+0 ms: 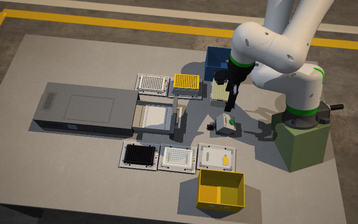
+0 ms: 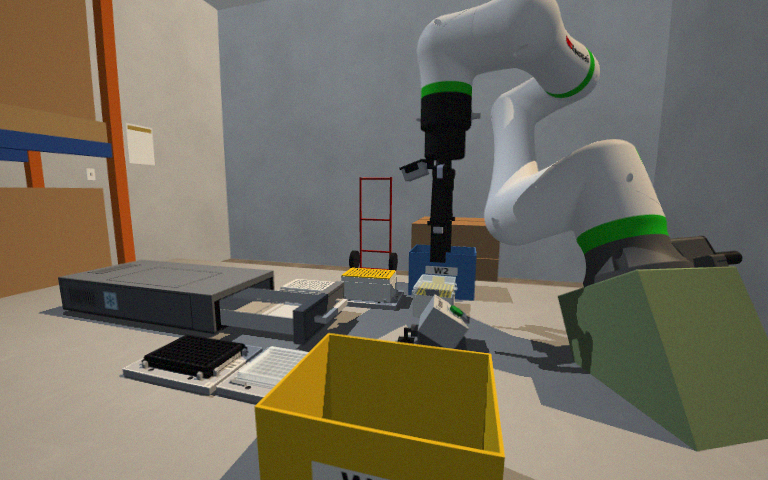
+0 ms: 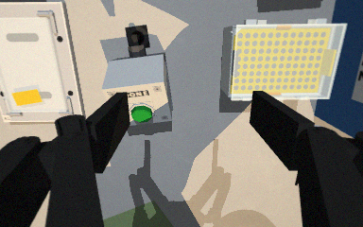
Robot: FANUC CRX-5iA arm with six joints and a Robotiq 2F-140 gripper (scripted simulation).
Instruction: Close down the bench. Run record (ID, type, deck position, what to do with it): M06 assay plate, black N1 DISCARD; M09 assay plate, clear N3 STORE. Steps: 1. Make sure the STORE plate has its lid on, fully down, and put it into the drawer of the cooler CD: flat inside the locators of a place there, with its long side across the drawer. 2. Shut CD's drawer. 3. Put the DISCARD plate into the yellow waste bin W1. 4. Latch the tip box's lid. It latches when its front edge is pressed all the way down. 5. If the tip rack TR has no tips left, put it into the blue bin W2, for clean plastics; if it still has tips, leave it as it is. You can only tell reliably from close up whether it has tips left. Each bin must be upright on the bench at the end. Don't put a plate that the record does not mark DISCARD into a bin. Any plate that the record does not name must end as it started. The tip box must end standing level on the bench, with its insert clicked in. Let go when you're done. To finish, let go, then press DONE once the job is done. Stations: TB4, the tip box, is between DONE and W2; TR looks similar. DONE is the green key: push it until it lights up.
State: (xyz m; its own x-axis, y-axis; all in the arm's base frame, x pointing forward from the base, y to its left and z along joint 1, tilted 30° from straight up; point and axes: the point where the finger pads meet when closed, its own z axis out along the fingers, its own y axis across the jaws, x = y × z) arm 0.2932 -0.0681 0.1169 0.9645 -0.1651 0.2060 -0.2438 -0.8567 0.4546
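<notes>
My gripper (image 1: 229,106) hangs open and empty above the bench, between the DONE box with its green key (image 3: 141,113) and the tip box TB4 (image 3: 283,61). The tip box shows a yellow insert under a clear lid, in front of the blue bin W2 (image 1: 216,62). The black plate (image 1: 139,154) sits at N1 and the clear plate (image 1: 177,157) at N3. The cooler CD (image 1: 86,108) has its drawer (image 1: 154,117) pulled out. The orange-topped tip rack TR (image 1: 186,83) stands left of the tip box. The yellow bin W1 (image 1: 220,190) stands upright at the front.
A flat whitish piece with a yellow tag (image 1: 216,157) lies in the nest right of N3. A white grid plate (image 1: 151,83) sits left of TR. The robot's green base (image 1: 300,144) stands at the right.
</notes>
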